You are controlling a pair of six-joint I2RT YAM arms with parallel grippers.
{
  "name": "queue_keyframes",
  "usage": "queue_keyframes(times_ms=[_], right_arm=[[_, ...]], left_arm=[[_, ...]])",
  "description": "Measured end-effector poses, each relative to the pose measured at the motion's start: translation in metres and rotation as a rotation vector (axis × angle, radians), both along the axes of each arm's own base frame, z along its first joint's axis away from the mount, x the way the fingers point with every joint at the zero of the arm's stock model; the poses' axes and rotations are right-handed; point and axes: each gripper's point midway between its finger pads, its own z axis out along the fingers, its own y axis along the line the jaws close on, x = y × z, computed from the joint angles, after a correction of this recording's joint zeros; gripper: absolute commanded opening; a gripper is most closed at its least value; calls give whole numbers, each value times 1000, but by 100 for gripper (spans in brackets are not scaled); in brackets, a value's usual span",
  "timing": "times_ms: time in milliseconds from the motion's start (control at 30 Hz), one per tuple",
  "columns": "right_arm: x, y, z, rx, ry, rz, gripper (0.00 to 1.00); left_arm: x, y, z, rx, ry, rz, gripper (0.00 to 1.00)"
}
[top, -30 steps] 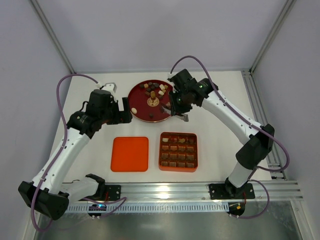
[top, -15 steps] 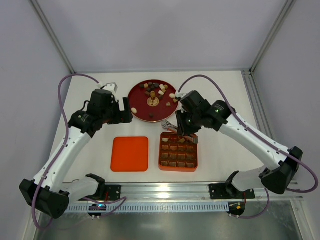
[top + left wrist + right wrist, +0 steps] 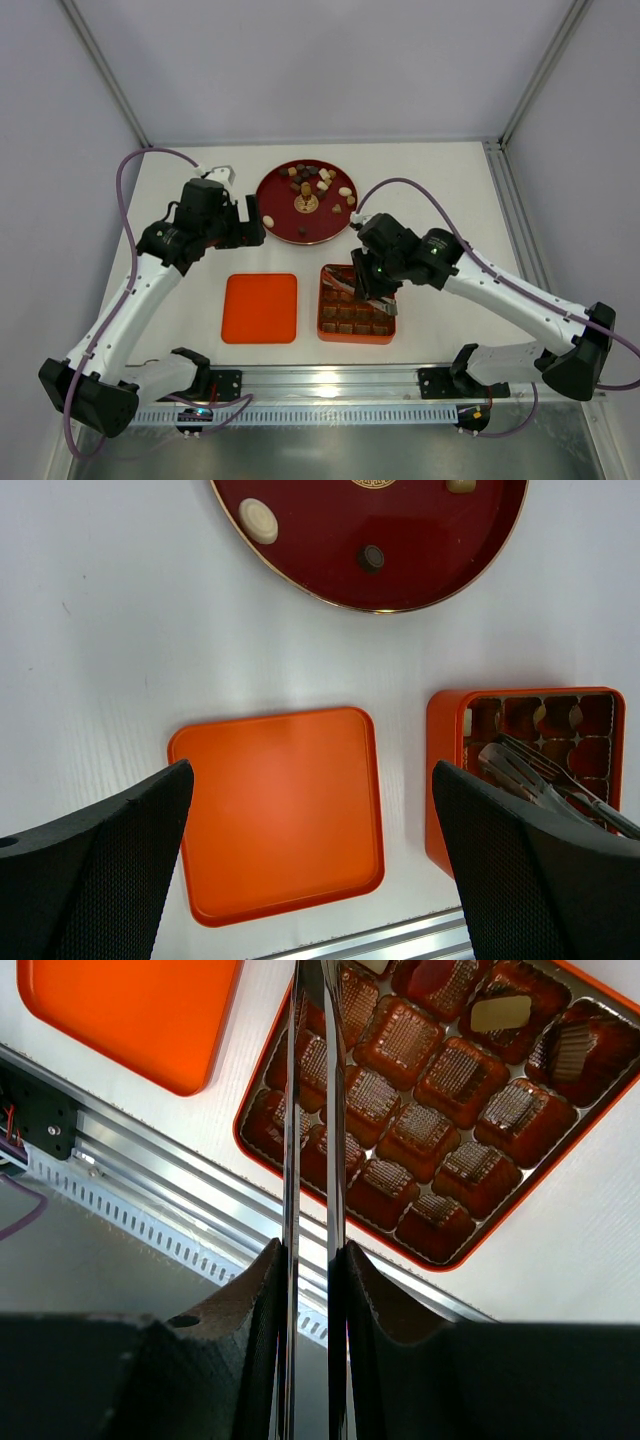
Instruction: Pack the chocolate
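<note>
Several pieces of chocolate (image 3: 308,178) lie on the dark red plate (image 3: 290,228); a cream round one (image 3: 258,520) and a dark one (image 3: 371,557) show in the left wrist view. My right gripper (image 3: 372,288) (image 3: 310,1260) is shut on metal tweezers (image 3: 312,1110) (image 3: 540,780). Their tips reach over the far-left cells of the orange gridded box (image 3: 356,335) (image 3: 400,1035). The tips are cut off, so any piece between them is hidden. A cream piece (image 3: 500,1010) and a dark piece (image 3: 570,1045) sit in far cells. My left gripper (image 3: 252,222) (image 3: 310,815) is open above the table.
The flat orange lid (image 3: 260,308) (image 3: 275,810) lies left of the box. An aluminium rail (image 3: 330,378) runs along the table's near edge, just on the near side of the box. Frame posts stand at the back corners.
My right arm has swung from the plate's right edge down to the box, carrying the tweezers. The left arm has stayed still.
</note>
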Motion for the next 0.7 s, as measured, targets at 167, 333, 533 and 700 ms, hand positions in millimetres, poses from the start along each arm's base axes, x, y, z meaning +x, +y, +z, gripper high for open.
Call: queue_keyframes(times_ms=[167,333,533,700], right_arm=[[-6,2,-4,-2,13,3,29],[-8,2,-8,-6,22,0,30],[-10,0,-13,-15,28,-4,35],[-10,1,-14,-15,29,-2,38]], left_arm=[[0,0,0,0,1,0,100],[-1,0,-2,2,5,0,100],[-1,0,-2,2,4,0,100],[-1,0,-2,2,5,0,100]])
